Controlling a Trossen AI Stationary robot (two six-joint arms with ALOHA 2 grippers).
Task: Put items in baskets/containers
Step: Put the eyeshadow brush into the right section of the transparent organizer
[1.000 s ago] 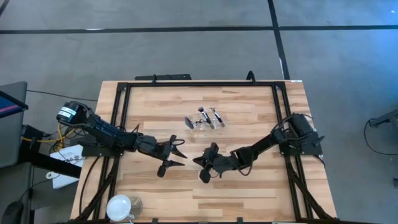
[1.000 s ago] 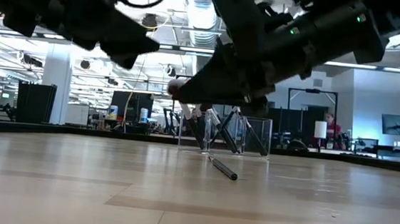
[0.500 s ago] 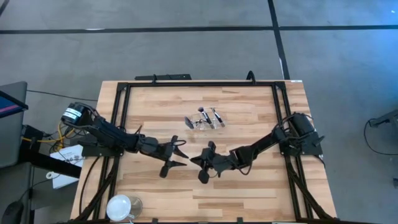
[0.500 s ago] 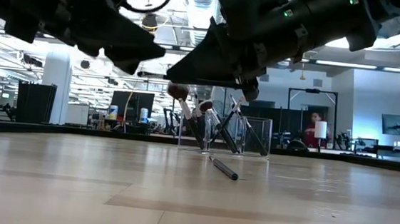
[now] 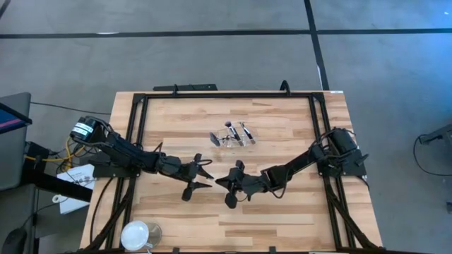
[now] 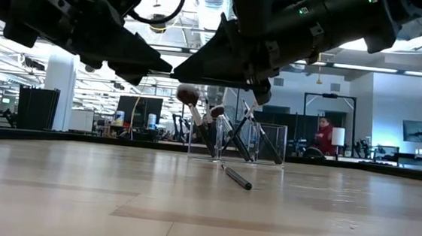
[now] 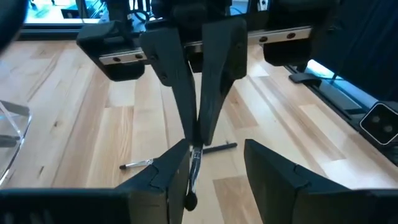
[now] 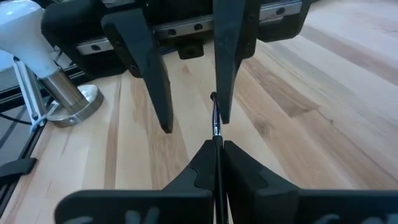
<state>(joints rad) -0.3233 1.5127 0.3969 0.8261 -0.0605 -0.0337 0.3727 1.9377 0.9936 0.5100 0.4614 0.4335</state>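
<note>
Right gripper clamped on a slim makeup brush mid-table, brush tip poking between the spread fingers of the left gripper facing it, another brush lying below, clear tray of brushes just beyond.

— Any lettering, labels, brands or numbers legible anywhere on the table or arms?
— None legible. Nothing readable on the wooden tabletop, nor on the white lamp.
— And across the room beyond the table?
— Distant monitors lit, yet too far off to read.
</note>
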